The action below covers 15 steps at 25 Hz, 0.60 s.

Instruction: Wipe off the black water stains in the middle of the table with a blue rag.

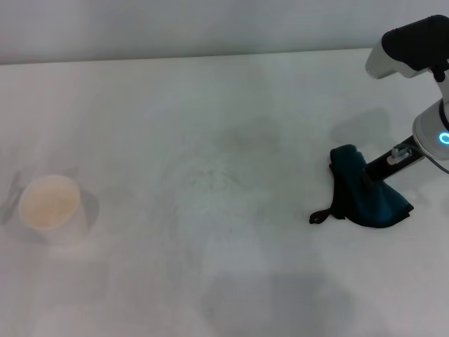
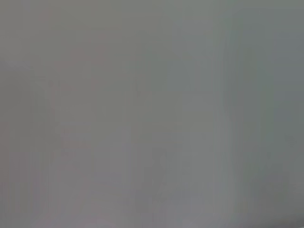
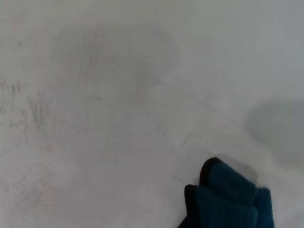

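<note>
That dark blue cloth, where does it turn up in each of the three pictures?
Head view: the blue rag lies on the right side of the table, under the right pincer.
Left wrist view: not in it.
Right wrist view: at the bottom edge, right of centre.
Shared landmark: the faint grey smudge.

White surface (image 1: 210,295) with faint grey smudges at its middle, paper cup (image 1: 50,205) at the left, right gripper (image 1: 366,177) at the right – jaws buried in blue rag (image 1: 368,196), black loop strap (image 1: 324,214) trailing toward the middle
</note>
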Tool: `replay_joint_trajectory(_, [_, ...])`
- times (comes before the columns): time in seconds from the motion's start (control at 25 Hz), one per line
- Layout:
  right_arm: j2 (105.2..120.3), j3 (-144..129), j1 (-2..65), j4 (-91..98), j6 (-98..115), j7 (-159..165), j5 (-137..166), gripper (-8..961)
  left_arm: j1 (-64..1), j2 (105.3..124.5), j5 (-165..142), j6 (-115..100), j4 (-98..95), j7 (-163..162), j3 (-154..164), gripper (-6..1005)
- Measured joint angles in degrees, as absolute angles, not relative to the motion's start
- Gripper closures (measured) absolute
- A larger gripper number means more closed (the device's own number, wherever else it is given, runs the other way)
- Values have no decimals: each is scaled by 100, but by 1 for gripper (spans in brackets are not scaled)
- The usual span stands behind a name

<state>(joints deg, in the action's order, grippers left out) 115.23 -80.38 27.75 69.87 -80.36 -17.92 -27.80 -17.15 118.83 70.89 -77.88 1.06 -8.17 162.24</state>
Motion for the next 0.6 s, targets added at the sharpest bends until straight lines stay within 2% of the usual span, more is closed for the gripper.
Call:
replay_joint_trajectory(0.16, [11517,-8018,2778,6987,-8057,-1788,-2777,856,-1714,11876,7093,-7787,106,-817,16225,123])
replay_joint_trajectory(0.28, [11510,-7990,2776,7026,-8061,-1781,-2774,719,-1715,11873,7093,-7787,106,-817,16225,123])
replay_joint_trajectory(0.6, [11516,-7371,2654,7582,-7944,-1935,-2827,722,-1726,11882,7093,-7810,105,-817,16225,123])
